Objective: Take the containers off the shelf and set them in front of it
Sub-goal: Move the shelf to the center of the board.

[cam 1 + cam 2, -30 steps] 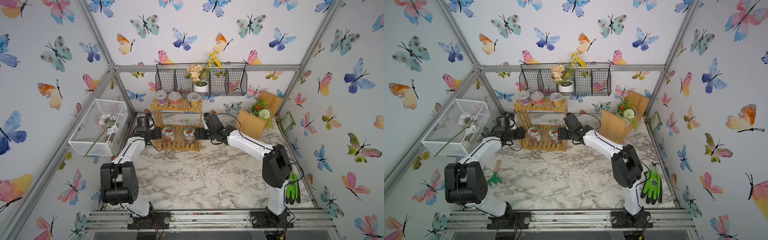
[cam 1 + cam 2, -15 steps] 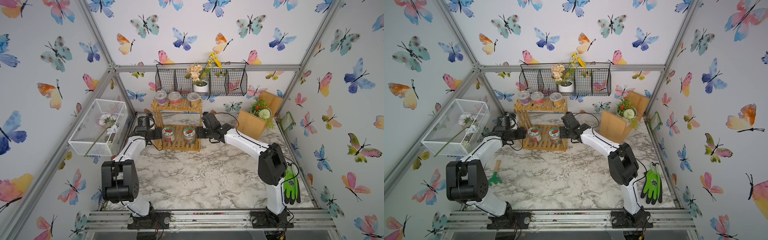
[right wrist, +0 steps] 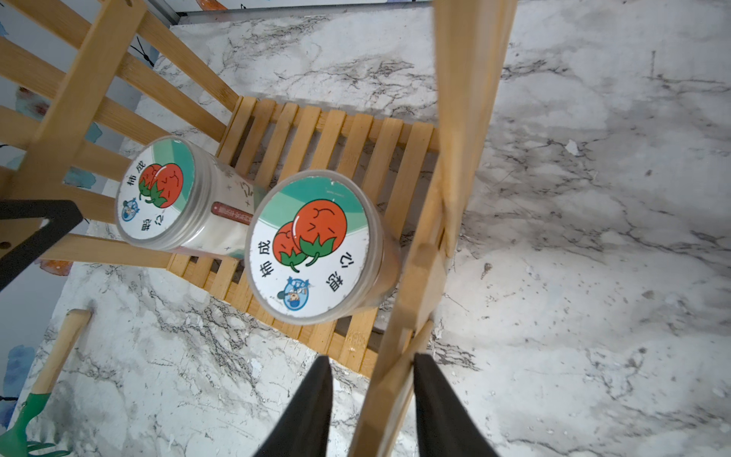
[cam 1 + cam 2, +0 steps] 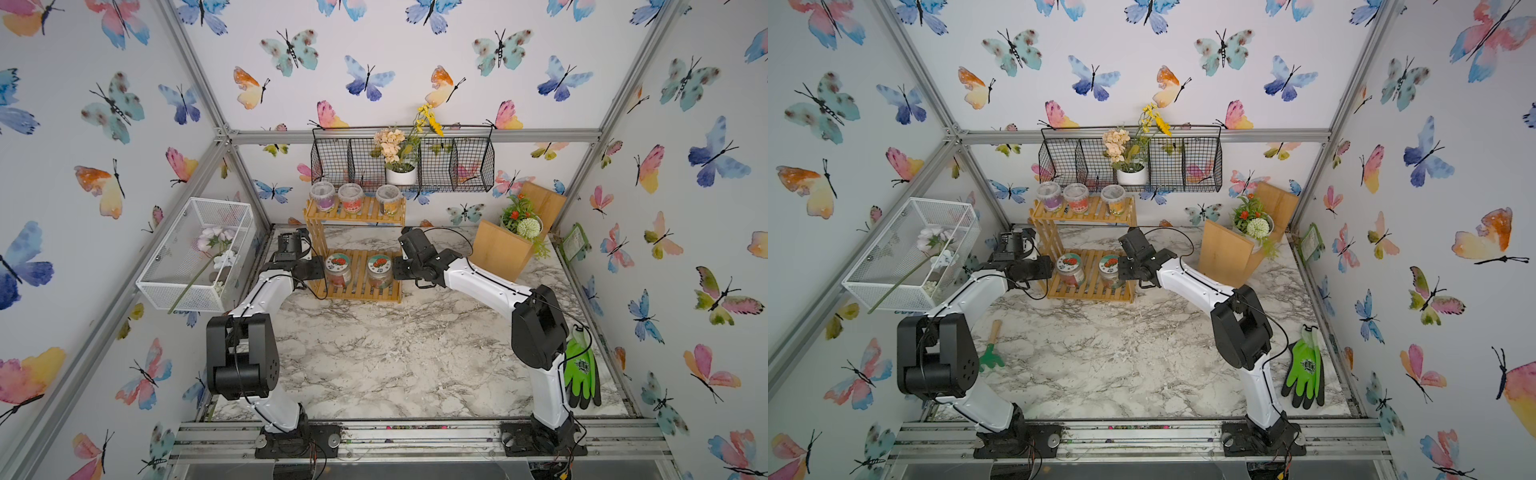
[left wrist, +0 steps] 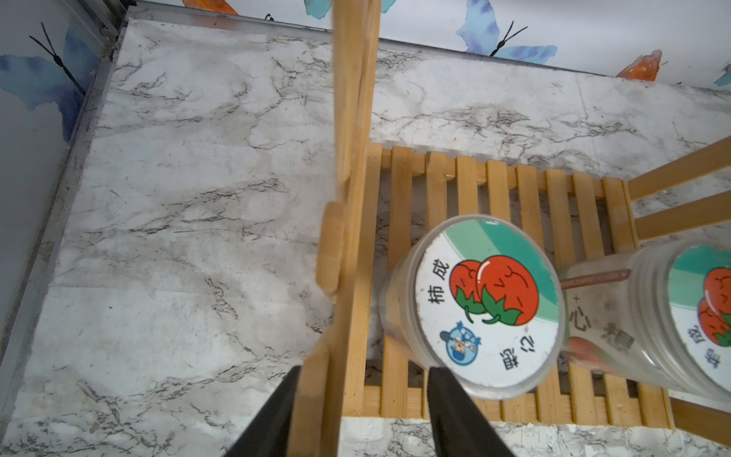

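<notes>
The left jar (image 4: 337,269) and the right jar (image 4: 379,270) stand on the lower board of the shelf (image 4: 357,293). Three cups (image 4: 350,198) sit in a row on its upper board. All five are upright, long axis vertical, lids facing up, and none is on the tabletop (image 4: 374,353) yet.

The left jar is just past the left fingers (image 5: 277,419), on the inner side of the left post (image 5: 352,237) they straddle. The right jar lies likewise just beyond the right fingers (image 3: 308,407) and the right post (image 3: 455,158).

Over the last second both arms have stayed at the shelf's ends and both pairs of fingers have narrowed. The left fingers are spread, one against the post, the other clear of it beside the jar. The right fingers sit close on either side of their post; whether they pinch it I cannot tell. It looks as if the frame, not a container, is being taken hold of, so unloading has not begun.
</notes>
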`<state>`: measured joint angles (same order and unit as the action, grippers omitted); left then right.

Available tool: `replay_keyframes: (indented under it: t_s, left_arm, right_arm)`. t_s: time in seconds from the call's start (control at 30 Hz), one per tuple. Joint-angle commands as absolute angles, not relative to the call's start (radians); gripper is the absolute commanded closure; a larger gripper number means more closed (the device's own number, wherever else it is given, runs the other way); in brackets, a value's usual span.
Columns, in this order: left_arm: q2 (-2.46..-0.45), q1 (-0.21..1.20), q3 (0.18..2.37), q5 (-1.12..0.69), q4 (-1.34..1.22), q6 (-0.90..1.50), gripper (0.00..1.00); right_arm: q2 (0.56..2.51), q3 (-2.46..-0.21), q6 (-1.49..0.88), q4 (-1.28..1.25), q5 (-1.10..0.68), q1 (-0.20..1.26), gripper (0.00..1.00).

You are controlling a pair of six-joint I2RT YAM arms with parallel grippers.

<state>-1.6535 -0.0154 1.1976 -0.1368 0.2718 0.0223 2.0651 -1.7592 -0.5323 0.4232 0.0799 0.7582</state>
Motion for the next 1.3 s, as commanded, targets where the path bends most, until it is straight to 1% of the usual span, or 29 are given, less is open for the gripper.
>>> replay_keyframes:
  t_s: [0.0, 0.2, 0.37, 0.73, 1.03, 1.27]
  left_arm:
    - [-1.666, 0.011, 1.216, -0.188, 0.285, 0.021, 0.51]
    - [-1.66, 0.042, 1.208, -0.174, 0.294, 0.021, 0.55]
    - [-1.648, 0.073, 1.196, -0.162, 0.307, 0.021, 0.57]
    - [-1.61, 0.158, 1.145, -0.139, 0.334, 0.038, 0.61]
    - [-1.577, 0.254, 1.117, -0.112, 0.346, 0.076, 0.62]
    - [-1.561, 0.338, 1.097, -0.054, 0.364, 0.086, 0.62]
  right_arm:
    - [2.08, -1.758, -0.526, 0.476, 0.117, 0.753, 0.68]
    - [2.056, -1.726, -0.525, 0.494, 0.152, 0.753, 0.73]
    - [2.015, -1.67, -0.512, 0.495, 0.19, 0.75, 0.74]
    - [1.911, -1.533, -0.479, 0.499, 0.237, 0.724, 0.74]
    - [1.807, -1.398, -0.451, 0.496, 0.279, 0.679, 0.74]
    - [1.73, -1.313, -0.437, 0.492, 0.297, 0.637, 0.75]
